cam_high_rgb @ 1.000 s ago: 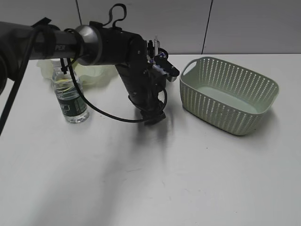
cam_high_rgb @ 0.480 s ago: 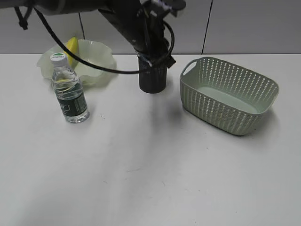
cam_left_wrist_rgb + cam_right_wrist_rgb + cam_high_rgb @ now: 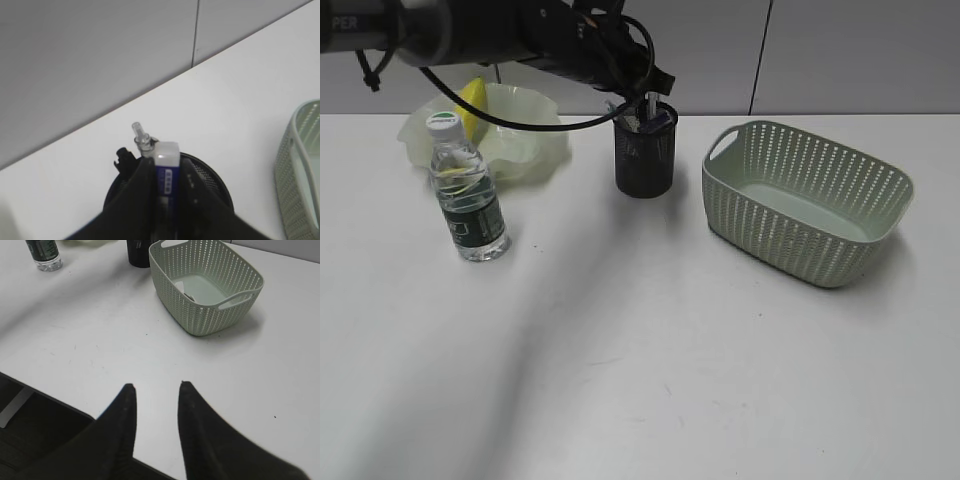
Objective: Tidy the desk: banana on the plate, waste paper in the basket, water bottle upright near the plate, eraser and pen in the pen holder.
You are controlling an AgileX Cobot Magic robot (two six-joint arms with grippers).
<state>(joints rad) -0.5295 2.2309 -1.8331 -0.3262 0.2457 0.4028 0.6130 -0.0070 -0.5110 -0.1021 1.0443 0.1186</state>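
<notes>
Left pincer (image 3: 167, 174) first: we see its two dark fingers (image 3: 142, 187) drawn close, just above the pen holder (image 3: 216, 179), with the eraser (image 3: 167, 159) showing in the narrow gap. Whether they pinch it, we cannot tell. The eraser lies aslant in the holder's mouth, white with a blue sleeve, and the pen (image 3: 141, 135) pokes up beside it, touching. Moving outward, the basket (image 3: 805, 205) sits just right of the holder. Out left, the water bottle (image 3: 467, 205) stands upright near the plate (image 3: 525, 135), and the banana (image 3: 472, 100) lies in that plate. Right pincer (image 3: 156, 387) hangs spread over the near edge of the desk (image 3: 640, 360), gripping nothing.
</notes>
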